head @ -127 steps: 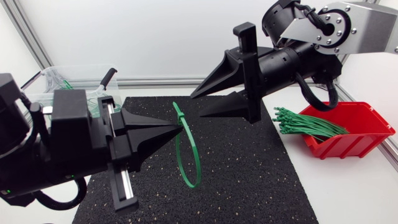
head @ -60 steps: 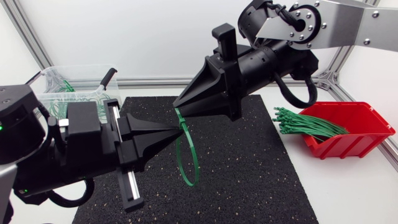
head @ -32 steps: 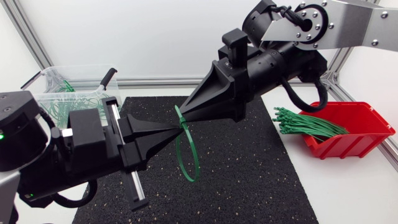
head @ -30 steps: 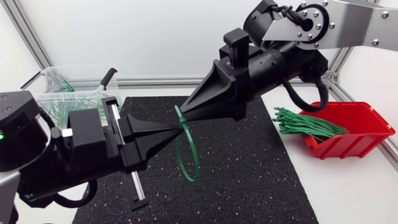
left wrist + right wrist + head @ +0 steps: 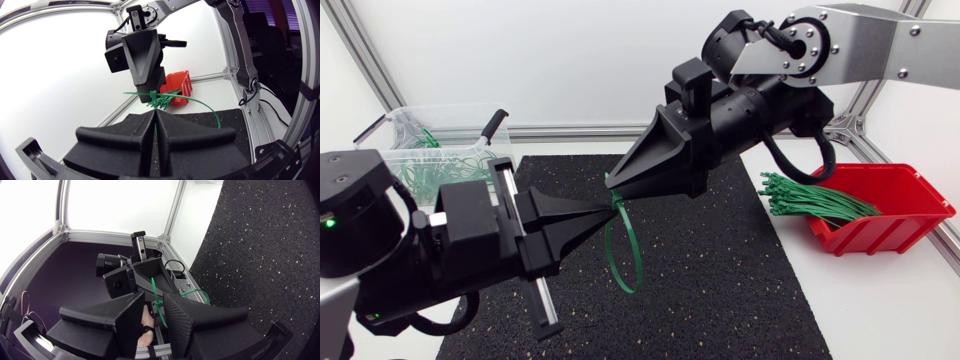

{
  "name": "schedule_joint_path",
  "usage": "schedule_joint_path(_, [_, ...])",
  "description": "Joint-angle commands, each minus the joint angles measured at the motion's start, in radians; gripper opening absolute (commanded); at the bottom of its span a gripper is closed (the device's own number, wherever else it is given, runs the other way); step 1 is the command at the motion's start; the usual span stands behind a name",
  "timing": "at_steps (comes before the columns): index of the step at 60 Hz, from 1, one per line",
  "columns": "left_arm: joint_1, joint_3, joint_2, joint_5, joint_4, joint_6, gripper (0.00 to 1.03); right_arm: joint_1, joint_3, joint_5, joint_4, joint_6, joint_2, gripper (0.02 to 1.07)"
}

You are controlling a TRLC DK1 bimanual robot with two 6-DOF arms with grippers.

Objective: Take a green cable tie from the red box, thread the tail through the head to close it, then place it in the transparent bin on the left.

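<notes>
A green cable tie (image 5: 628,262) hangs as a closed loop above the black mat (image 5: 720,270). My left gripper (image 5: 608,205) comes in from the left and is shut on the loop's top. In the left wrist view its fingers are pressed together with the tie (image 5: 200,104) curving out ahead. My right gripper (image 5: 611,186) points down-left from the right, its tip just above the left one, shut on the tie beside the head. In the right wrist view the tie (image 5: 159,307) runs between the right gripper's (image 5: 155,298) fingers.
The red box (image 5: 905,205) stands at the right, with a bundle of green ties (image 5: 815,198) sticking out of it. The transparent bin (image 5: 420,140) with several looped ties is at the back left, behind my left arm.
Two seconds ago my right gripper stood open and apart from the tie. It has since shut and come down onto the tie at the left gripper's tip. The left arm has edged slightly right.
</notes>
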Motion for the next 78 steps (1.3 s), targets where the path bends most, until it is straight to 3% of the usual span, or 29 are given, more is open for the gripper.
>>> schedule_joint_path(1, [-0.008,-0.021,0.009,-0.003,0.02,0.025,0.04,0.008,0.003,-0.005,-0.014,-0.025,0.013,0.28])
schedule_joint_path(8, [-0.013,-0.021,0.012,-0.004,0.023,0.025,0.04,0.007,0.001,-0.004,-0.012,-0.044,0.011,0.08])
schedule_joint_path(27, [-0.039,-0.03,0.015,-0.015,0.026,0.026,0.04,-0.004,0.039,0.002,-0.021,-0.04,0.036,0.08])
schedule_joint_path(35, [-0.148,-0.042,-0.006,-0.099,0.021,0.032,0.04,-0.026,0.087,0.002,-0.029,-0.03,0.095,0.08])
schedule_joint_path(41, [-0.186,-0.039,-0.008,-0.128,0.015,0.036,0.04,-0.029,0.09,0.004,-0.031,-0.03,0.106,0.08])
schedule_joint_path(56, [-0.121,-0.03,0.004,-0.141,0.006,0.032,0.04,-0.033,0.0,0.007,-0.044,-0.062,0.006,0.08])
schedule_joint_path(59, [-0.088,-0.013,0.001,-0.136,-0.025,0.022,0.04,-0.052,-0.019,0.008,-0.044,-0.082,-0.023,0.18])
schedule_joint_path(64, [0.021,0.041,-0.003,-0.053,-0.111,-0.02,0.04,-0.079,-0.043,0.041,-0.043,-0.099,-0.06,0.59])
schedule_joint_path(69, [0.144,0.082,0.001,0.034,-0.195,-0.049,0.04,-0.087,-0.077,0.173,-0.021,-0.113,-0.079,0.76])
schedule_joint_path(75, [0.192,0.131,0.03,0.056,-0.339,-0.027,0.04,-0.09,-0.137,0.337,0.055,-0.116,-0.086,0.97])
schedule_joint_path(78, [0.245,0.148,0.047,0.054,-0.388,-0.024,0.04,-0.087,-0.172,0.447,0.098,-0.116,-0.086,1.02])
